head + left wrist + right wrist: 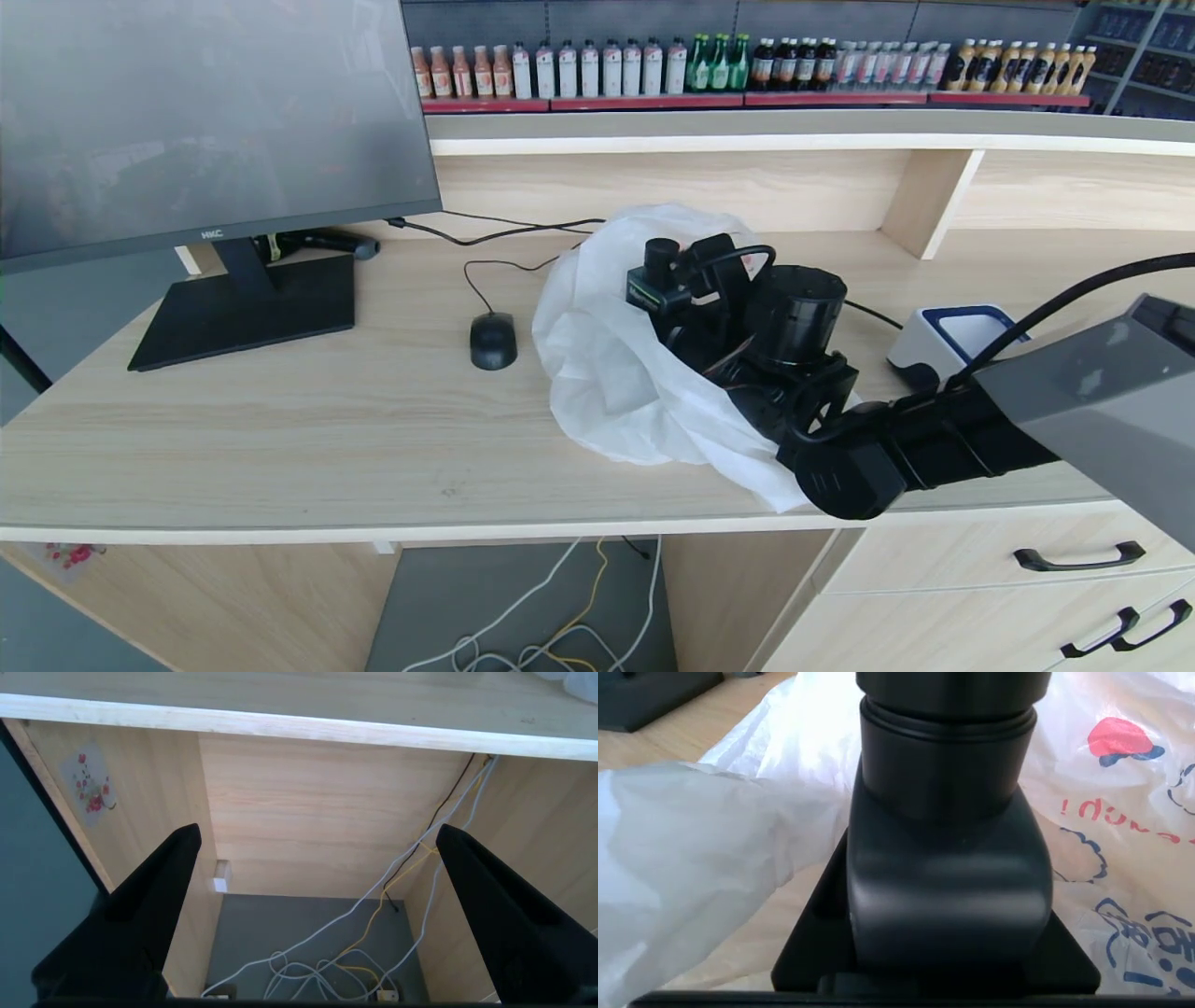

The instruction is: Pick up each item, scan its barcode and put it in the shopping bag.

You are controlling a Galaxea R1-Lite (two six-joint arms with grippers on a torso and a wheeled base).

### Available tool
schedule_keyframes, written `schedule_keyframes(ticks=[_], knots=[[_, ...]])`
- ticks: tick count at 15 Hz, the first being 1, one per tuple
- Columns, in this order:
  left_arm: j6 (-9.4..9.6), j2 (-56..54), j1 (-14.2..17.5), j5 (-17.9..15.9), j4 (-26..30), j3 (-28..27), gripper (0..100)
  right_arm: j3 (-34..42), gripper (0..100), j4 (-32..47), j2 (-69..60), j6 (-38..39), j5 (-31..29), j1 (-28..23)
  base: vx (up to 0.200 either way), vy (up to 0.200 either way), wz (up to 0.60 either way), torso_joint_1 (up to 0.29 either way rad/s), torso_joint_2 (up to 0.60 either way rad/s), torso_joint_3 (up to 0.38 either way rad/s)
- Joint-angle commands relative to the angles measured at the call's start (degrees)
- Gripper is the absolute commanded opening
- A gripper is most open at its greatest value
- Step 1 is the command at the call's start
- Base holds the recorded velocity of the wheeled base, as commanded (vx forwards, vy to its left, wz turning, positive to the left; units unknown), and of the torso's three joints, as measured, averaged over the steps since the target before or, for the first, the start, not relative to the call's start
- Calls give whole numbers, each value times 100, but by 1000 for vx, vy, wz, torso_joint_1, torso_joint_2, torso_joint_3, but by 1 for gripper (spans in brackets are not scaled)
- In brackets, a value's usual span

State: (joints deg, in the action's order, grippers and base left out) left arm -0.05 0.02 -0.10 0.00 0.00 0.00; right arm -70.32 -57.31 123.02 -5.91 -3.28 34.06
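Shop checkout counter (280, 439) of pale wood, with a shelf of bottles (747, 65) along the upper edge of the frame. A monitor (205, 112) fills the upper left, and a black mouse (493, 341) lies just left of centre. The white plastic shopping bag (607, 373) rests on the counter at centre, its mouth opening toward the right. The right gripper (700, 280) is inside the mouth of the bag, and it grips a black object. A white-and-blue barcode scanner (952, 341) stands at right, beyond the arm. The left gripper (313, 840) hangs below the counter edge, spread wide and holding nothing, facing the recess where cables (355, 952) trail.
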Motion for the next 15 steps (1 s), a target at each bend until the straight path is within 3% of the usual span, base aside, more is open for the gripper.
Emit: schedule_keyframes(ticks=[1,11,12,15], knots=[[-4,-2,1,0,0,0,100,27,0,27,30,-6,3,4,0,0,0,0,0,0],[-4,-2,1,0,0,0,100,44,0,-26,91,-24,-68,48,0,0,0,0,0,0],[-4,-2,1,0,0,0,100,44,100,-26,91,-24,-68,48,0,0,0,0,0,0],[-4,-2,1,0,0,0,100,-17,100,-35,82,11,-199,48,0,0,0,0,0,0]])
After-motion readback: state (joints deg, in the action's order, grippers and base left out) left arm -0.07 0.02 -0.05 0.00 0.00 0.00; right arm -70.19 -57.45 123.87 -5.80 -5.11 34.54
